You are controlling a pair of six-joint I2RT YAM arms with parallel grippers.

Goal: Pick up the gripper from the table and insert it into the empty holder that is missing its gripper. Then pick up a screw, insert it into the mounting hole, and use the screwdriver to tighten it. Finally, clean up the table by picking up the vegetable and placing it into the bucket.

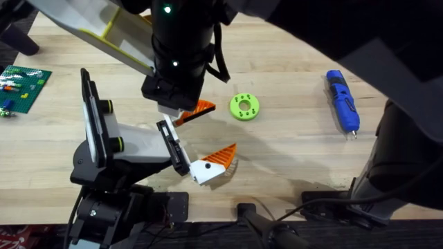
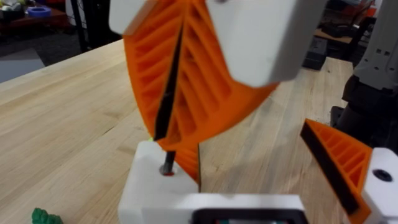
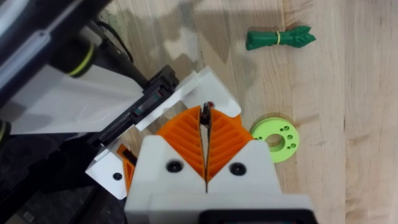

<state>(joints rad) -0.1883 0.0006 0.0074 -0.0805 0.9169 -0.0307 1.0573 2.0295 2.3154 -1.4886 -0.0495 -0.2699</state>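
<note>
The left arm lies low at the near left, its pincer [image 1: 223, 126] spread wide and empty. One orange gripper [image 1: 201, 107] sits in its far holder, a second [image 1: 220, 159] in the near one. The right arm reaches across from above, its pincer [image 3: 207, 115] pinched on one screw [image 2: 168, 167] at the far gripper's base. One disc [image 1: 244, 106], one vegetable [image 3: 277, 38] and one screwdriver [image 1: 342, 102] lie farther off, toward the right.

Beyond the wood, dark grey floor [image 1: 14, 52] at far left, with a green studded baseplate [image 1: 21, 86] nearby

Right gripper [image 3: 206, 134] closed, pointing down; left arm low over the table.
</note>
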